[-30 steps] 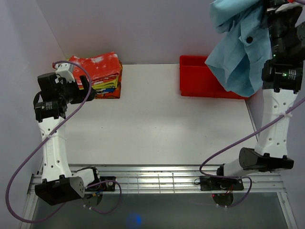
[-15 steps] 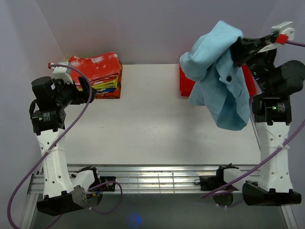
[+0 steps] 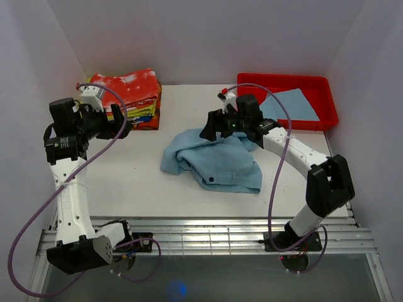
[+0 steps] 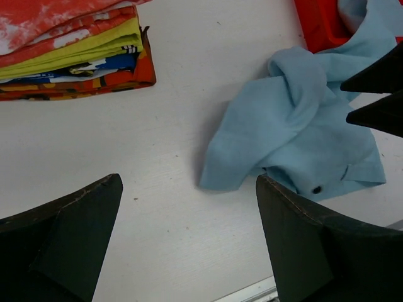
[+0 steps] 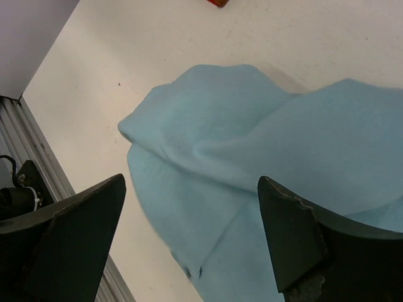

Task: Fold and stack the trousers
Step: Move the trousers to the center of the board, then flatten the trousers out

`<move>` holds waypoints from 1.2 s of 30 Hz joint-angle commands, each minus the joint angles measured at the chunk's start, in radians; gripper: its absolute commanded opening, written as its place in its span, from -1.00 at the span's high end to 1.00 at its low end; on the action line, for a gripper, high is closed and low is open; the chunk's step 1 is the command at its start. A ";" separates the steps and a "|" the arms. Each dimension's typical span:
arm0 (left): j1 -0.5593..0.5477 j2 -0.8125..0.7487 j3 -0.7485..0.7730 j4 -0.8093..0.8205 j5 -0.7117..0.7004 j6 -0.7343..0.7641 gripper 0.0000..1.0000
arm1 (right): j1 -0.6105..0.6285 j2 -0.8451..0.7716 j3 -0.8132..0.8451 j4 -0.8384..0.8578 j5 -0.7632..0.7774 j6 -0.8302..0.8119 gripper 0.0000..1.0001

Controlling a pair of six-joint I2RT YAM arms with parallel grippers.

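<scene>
Two claws: both spread wide, nothing pinched in either.
L claw (image 4: 189, 179): hangs above left part of table (image 3: 126, 182), just near the clothes stack; fingers apart and empty, wrist cam looks twd the heap.
R claw (image 3: 211, 126): well above far part of trousers (image 3: 211, 160); fingers apart w/ fabric below them, not gripped.
Trousers, place: light-blue, crumpled in one heap on table, centre to centre-right, one end running over the edge into red bin (image 3: 327, 104); not folded, not stacked.
Trousers, detail: thick rolled fold on left side, flatter panel on near right; legs can't be told apart.
Button (image 3: 213, 180): dark, on heap's near side.
Clothes stack (image 3: 129, 100): far left of table; red-white mottled piece on top, yellow-green + multicolour layers under; well apart from trousers.
Red bin, contents: sits far right; holds a flat light-blue cloth (image 3: 296, 104).
R arm: bends from near right across to centre, purple cable looping over it.
</scene>
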 commanded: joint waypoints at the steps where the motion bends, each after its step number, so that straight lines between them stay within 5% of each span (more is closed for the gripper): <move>1: 0.004 0.033 0.068 -0.068 0.112 0.064 -0.96 | -0.015 0.001 0.146 0.037 -0.081 0.006 -0.81; 7: -0.040 0.100 0.045 -0.157 0.280 0.228 -0.96 | -0.188 0.003 0.229 -0.193 -0.078 -0.261 -0.80; 13: -0.284 0.216 -0.036 -0.131 0.076 0.218 -0.96 | -0.425 0.010 0.120 -0.290 0.053 -0.391 -0.94; 16: -0.303 0.300 -0.064 -0.058 -0.002 0.185 -0.96 | -0.511 0.046 0.088 -0.317 0.057 -0.390 -1.00; 21: -0.333 0.436 -0.073 -0.027 -0.027 0.176 -0.96 | -0.534 0.119 0.071 -0.318 0.041 -0.359 -0.79; 32: -0.346 0.426 -0.146 0.031 -0.008 0.136 -0.95 | -0.572 0.325 0.145 -0.249 0.074 -0.120 -0.65; 35: -0.347 0.411 -0.156 0.039 -0.018 0.136 -0.95 | -0.575 0.310 0.140 -0.228 0.043 -0.099 -0.18; 36: -0.346 0.409 -0.161 0.042 -0.027 0.136 -0.95 | -0.577 0.288 0.123 -0.209 0.026 -0.096 0.18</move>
